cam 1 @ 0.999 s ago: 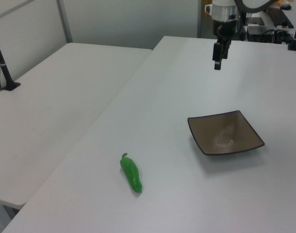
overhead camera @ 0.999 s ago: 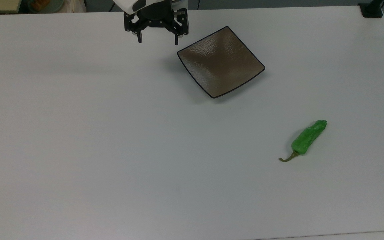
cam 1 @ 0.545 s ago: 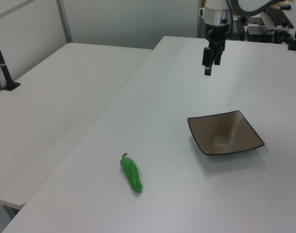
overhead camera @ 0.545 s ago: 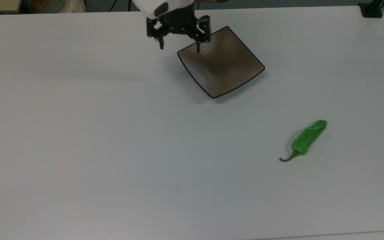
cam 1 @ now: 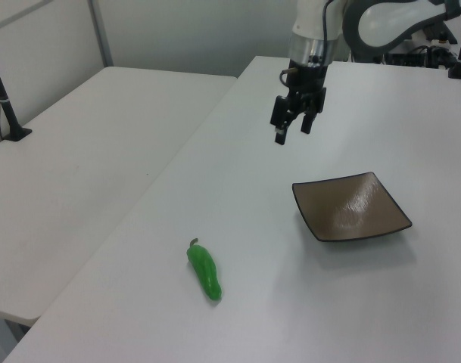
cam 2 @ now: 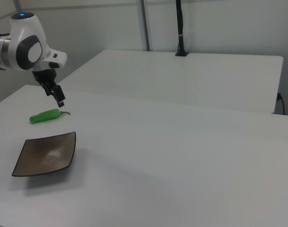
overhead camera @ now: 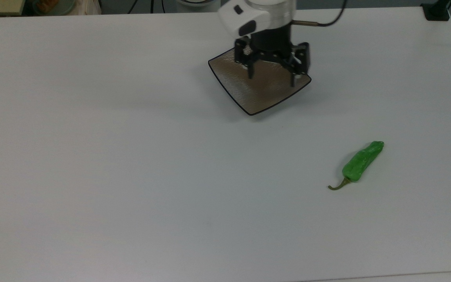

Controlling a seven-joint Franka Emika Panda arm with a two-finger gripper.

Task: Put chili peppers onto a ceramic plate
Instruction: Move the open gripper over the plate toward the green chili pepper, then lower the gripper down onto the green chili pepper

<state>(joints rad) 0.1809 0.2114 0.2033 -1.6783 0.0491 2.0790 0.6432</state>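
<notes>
Pepper: my target, lying untouched on the table (overhead camera: 131, 156), well away from my gripper (overhead camera: 272, 80).
Gripper: fingers spread apart, holding nothing, pointing down. In the left view I see it (cam 1: 291, 130) hanging high above the table.
Below the gripper: in the top view it overlaps the plate (overhead camera: 245, 92); judging by the left view I am well above and beside the plate (cam 1: 351, 208), not touching it.
Plate: square, brownish, black rim, bare; nothing on it yet (cam 2: 47, 153).
Pepper from the gripper: toward the top view's lower right (overhead camera: 360, 162), stem end pointing to the top view's lower left. In the left view it (cam 1: 204, 272) lies nearer the camera than the gripper, and lower in the frame. In the right view it (cam 2: 45, 116) sits just beyond the plate.
Step in hand: I judge this as the approach; no grasp has begun.
Next move: I should carry the gripper over the pepper's middle, turn the fingers so they straddle its width, then descend and close.
Watch for: glossy, wrinkled skin, so I would grip the thick body, not the thin stem.
</notes>
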